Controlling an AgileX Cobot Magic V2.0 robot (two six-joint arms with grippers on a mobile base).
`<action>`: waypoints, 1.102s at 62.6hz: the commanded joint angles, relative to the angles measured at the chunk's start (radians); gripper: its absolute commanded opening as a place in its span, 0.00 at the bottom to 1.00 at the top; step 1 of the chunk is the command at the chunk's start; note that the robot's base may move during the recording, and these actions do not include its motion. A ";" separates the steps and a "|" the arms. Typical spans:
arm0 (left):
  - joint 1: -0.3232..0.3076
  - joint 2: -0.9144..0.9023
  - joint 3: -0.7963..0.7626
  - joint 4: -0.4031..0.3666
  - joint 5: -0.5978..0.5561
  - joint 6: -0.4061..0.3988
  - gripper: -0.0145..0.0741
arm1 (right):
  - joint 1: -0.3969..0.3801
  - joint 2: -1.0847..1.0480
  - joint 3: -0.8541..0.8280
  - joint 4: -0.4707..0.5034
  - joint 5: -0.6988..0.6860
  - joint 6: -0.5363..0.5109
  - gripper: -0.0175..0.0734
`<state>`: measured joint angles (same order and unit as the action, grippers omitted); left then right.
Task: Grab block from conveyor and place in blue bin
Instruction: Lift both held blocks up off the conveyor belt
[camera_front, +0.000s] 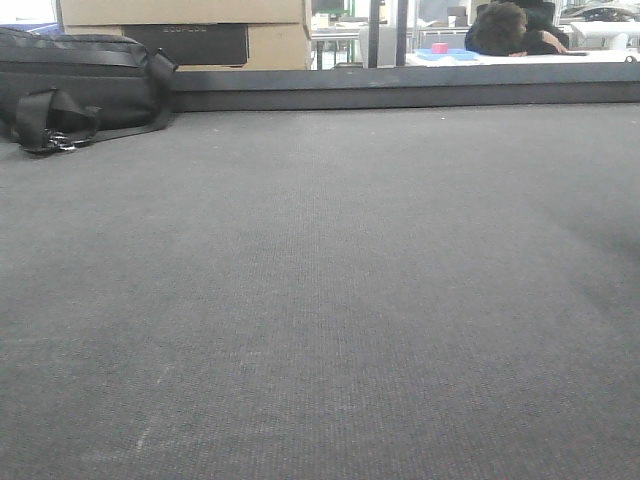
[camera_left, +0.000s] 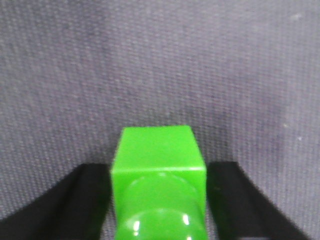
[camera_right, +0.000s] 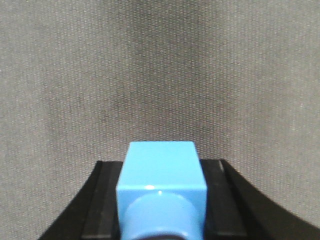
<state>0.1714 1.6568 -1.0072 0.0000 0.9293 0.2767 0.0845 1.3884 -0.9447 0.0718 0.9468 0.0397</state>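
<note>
The left claw (camera_left: 158, 169) points forward and down over the conveyor belt (camera_left: 150, 60), and its wrist cam looks along it onto the grey woven surface. Its two black fingers (camera_left: 70, 205) stand narrow, one on each side of a green block (camera_left: 159, 147), and both touch the block's sides, so this claw is clamped on it. The block sits right btw the finger tips, w/ a round stud on the face turned to the cam. Its far end reaches a bit past the tips. Whether its underside touches the belt, I cannot tell.

The right claw (camera_right: 162, 167) has nearly the same pose: aimed forward and down, w/ the belt filling the pic behind it. Its black fingers (camera_right: 100, 200) are also narrow and press on both sides of a blue block (camera_right: 162, 160). This block sits centred btw them, stud face to the cam, far end a little beyond the tips. Contact w/ the belt: cannot tell.

In the front cam the belt spreads wide and flat up to a dark edge rail (camera_front: 400, 95) at the far side. At the far left lies a black bag (camera_front: 80, 85) w/ straps, and behind it stand cardboard boxes (camera_front: 200, 30). At the right in the bg, beyond the rail, a person (camera_front: 505, 30) w/ dark hair leans on a white counter (camera_front: 600, 57). Just left of the person is a flat blue tray (camera_front: 450, 55) w/ a small pink thing (camera_front: 439, 47) on it.
</note>
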 joint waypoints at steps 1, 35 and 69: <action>0.001 -0.009 -0.012 -0.014 -0.001 0.004 0.29 | -0.005 -0.010 -0.005 -0.005 -0.010 -0.002 0.01; -0.049 -0.499 0.107 -0.179 -0.294 -0.099 0.04 | -0.001 -0.280 0.059 -0.005 -0.247 -0.002 0.01; -0.049 -1.254 0.658 -0.170 -0.803 -0.127 0.04 | -0.001 -0.797 0.607 -0.108 -0.892 -0.002 0.01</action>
<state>0.1276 0.4954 -0.3914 -0.1709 0.1743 0.1577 0.0845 0.6479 -0.3788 0.0128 0.2018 0.0379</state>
